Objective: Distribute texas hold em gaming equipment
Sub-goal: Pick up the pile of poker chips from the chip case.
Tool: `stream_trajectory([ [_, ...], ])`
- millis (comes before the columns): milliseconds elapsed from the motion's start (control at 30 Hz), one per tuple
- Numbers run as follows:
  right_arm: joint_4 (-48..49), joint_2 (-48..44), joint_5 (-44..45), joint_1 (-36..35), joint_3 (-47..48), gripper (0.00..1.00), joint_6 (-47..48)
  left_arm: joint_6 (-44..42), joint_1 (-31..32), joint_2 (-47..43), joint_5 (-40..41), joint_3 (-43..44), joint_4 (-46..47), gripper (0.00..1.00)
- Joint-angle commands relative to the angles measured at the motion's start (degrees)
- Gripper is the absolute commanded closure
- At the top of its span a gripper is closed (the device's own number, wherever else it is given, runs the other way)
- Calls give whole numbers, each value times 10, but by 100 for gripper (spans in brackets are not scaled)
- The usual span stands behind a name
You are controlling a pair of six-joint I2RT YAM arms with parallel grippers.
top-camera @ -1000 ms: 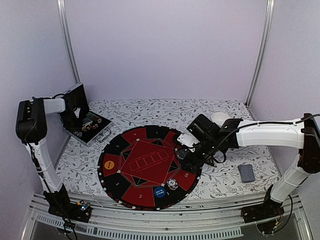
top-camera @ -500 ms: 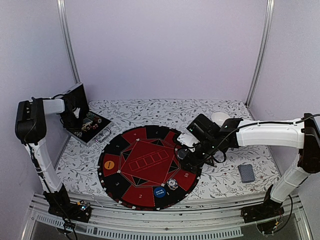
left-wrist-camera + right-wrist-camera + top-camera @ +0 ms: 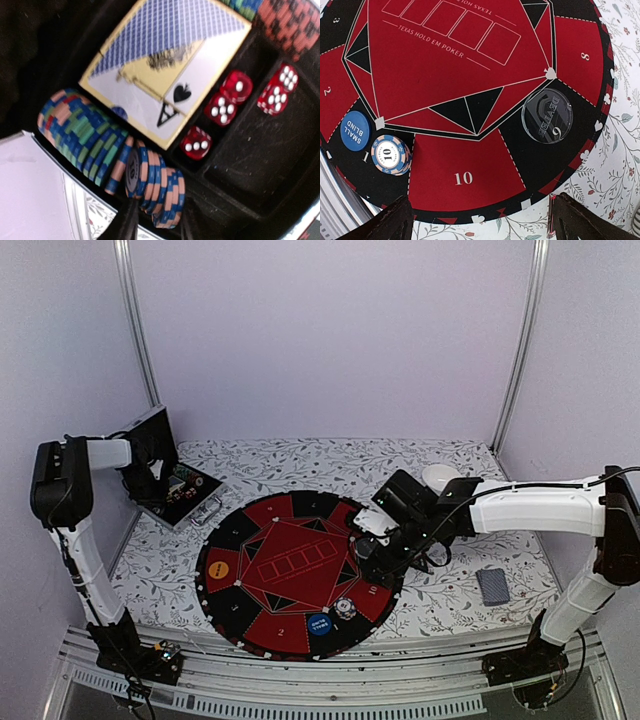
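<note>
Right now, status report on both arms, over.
Left gripper straddling blue-orange chips in case, grip unconfirmed. Right gripper open over mat. Dealer button placed. Nothing blocking.

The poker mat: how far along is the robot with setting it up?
Done: orange button, blue button, dealer disc and one chip stack lie on the mat. In hand: the left claw straddles chips in the case. Left: likely more chips, and the card deck beside the mat.

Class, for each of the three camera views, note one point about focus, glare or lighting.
Left wrist: soft close-up, the striped blue-and-peach poker chips blurred, the frame's pale lower-left corner washed out. Right wrist: print on the round red-and-black poker mat sharp, faint sheen on the clear round dealer button. Top external: even, diffuse light, soft shadows.
</note>
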State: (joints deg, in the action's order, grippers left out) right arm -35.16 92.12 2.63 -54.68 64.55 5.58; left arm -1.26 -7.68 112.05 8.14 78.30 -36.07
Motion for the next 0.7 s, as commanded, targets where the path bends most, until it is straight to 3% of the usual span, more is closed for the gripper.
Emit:
stream_trajectory([
  [0, -3, 11, -7, 3, 19, 1, 9, 8, -2, 12, 23, -12, -28, 66],
  [133, -3, 11, -10, 3, 18, 1, 9, 4, -1, 12, 40, -6, -23, 61],
  [400, -4, 17, -16, 3, 19, 1, 10, -14, -3, 43, 46, 26, -1, 63],
  [567, -7, 17, -17, 3, 18, 1, 7, -20, -4, 54, 28, 48, 5, 69],
  [667, -8, 15, -18, 3, 18, 1, 5, -19, -4, 54, 24, 54, 1, 80],
])
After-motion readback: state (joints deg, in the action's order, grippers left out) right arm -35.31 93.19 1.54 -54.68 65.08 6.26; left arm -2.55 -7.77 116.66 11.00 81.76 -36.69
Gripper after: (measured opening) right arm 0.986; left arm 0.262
